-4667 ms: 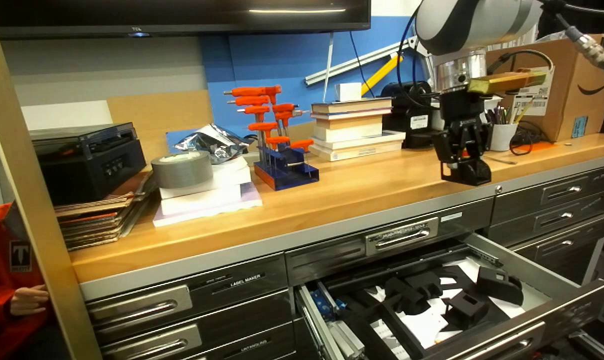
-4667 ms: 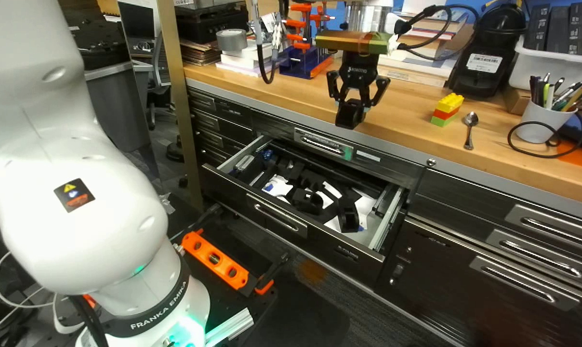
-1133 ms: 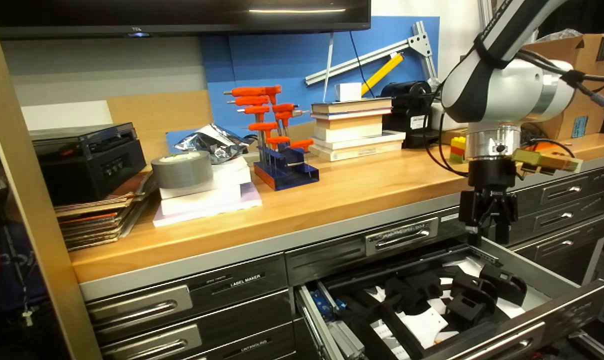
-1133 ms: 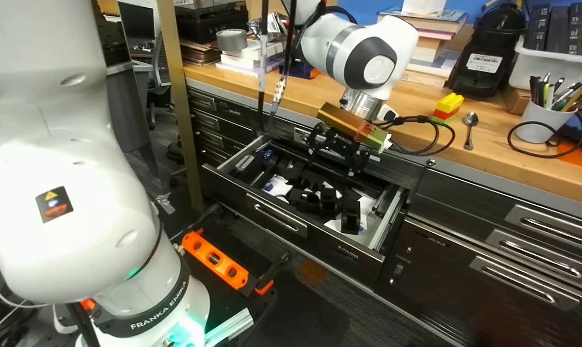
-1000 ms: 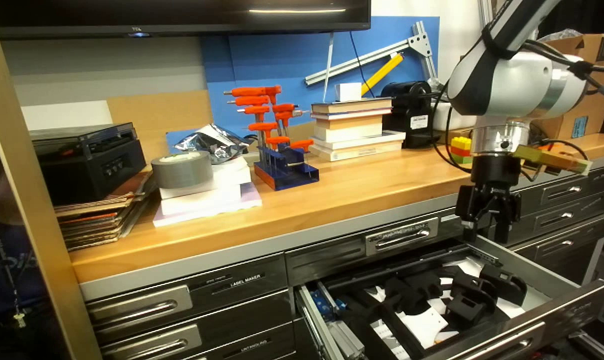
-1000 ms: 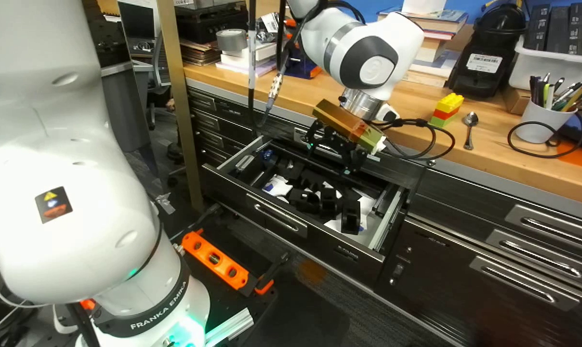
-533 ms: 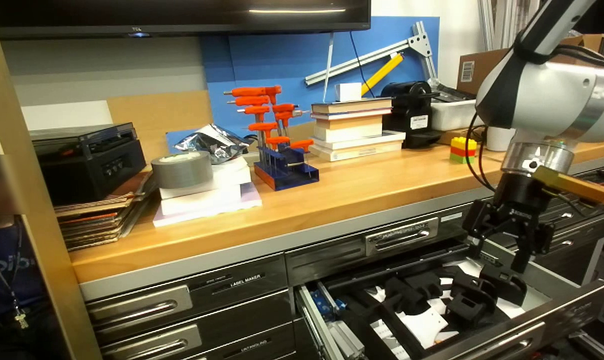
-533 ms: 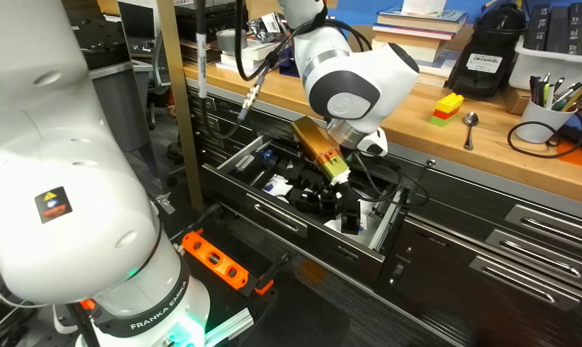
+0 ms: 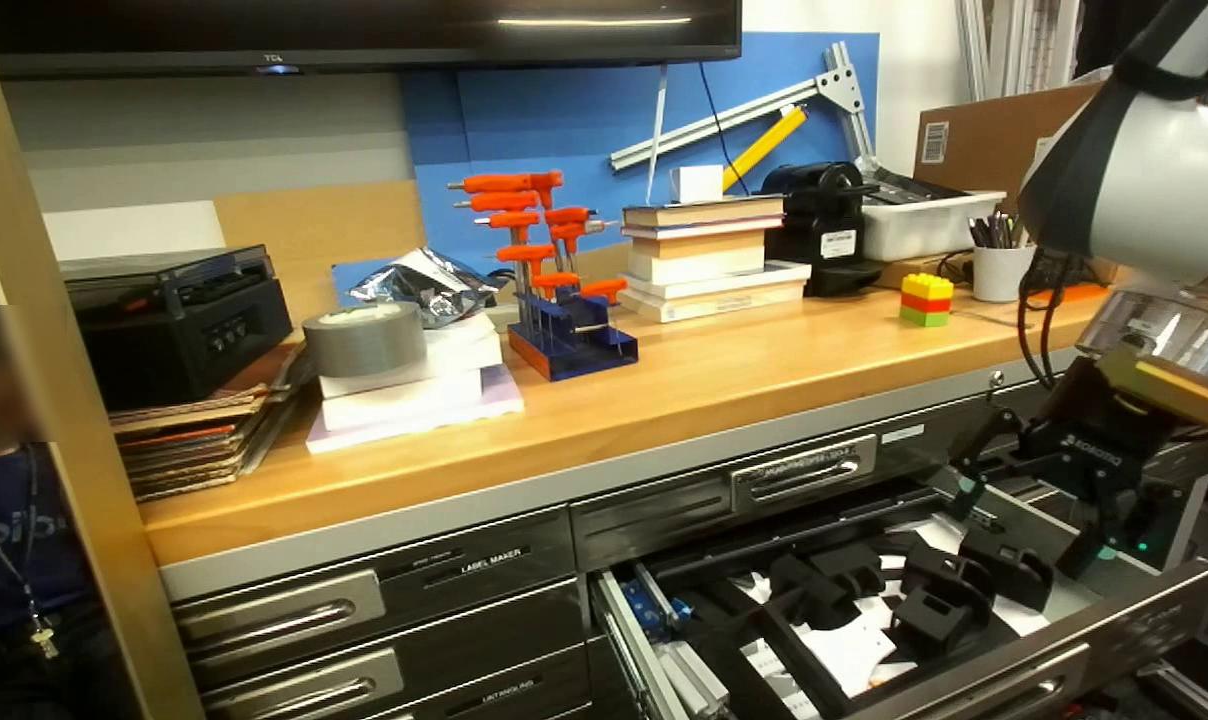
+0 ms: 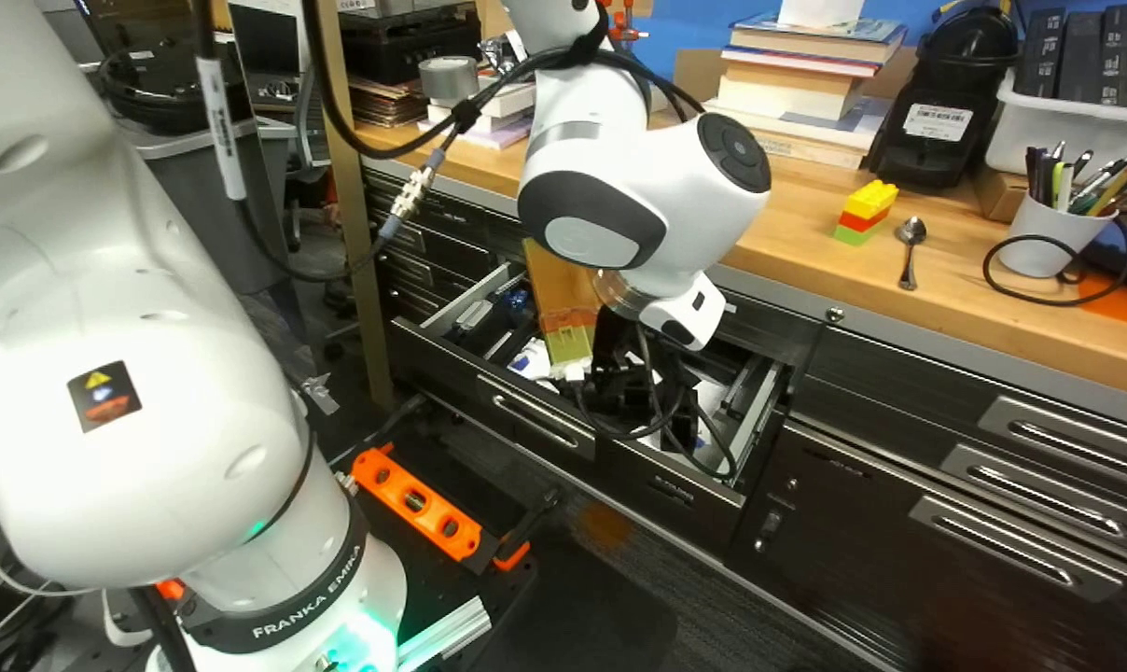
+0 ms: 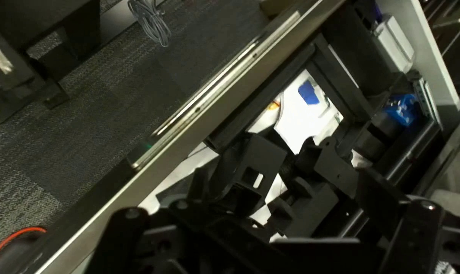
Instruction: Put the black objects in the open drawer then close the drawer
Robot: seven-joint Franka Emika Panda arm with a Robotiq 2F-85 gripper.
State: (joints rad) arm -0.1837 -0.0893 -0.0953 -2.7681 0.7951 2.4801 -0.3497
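Note:
The wide grey drawer (image 9: 1129, 632) stands pulled out in both exterior views, its front panel (image 10: 563, 425) toward the robot. Inside, several black objects lie close together: a blocky piece (image 9: 932, 618), a rounded piece (image 9: 1009, 568) and another between them (image 9: 949, 572). From the wrist view I see a black piece with a slot (image 11: 266, 156) and a flat black piece with upright tabs (image 11: 313, 211). My gripper (image 9: 1018, 538) hangs tilted over the drawer's right part, jaws spread wide with nothing held. In an exterior view the wrist and cables hide most of it.
A wooden worktop (image 9: 764, 350) with its edge runs behind and above the drawer. On it are a toy brick stack (image 9: 925, 300), books (image 9: 704, 260) and a hex-key stand (image 9: 574, 335). Loose cables (image 10: 657, 425) hang from the wrist over the drawer.
A black object held above the worktop edge earlier now lies in the drawer, let go. Over the last second the open gripper has tilted and moved toward the drawer's right side.

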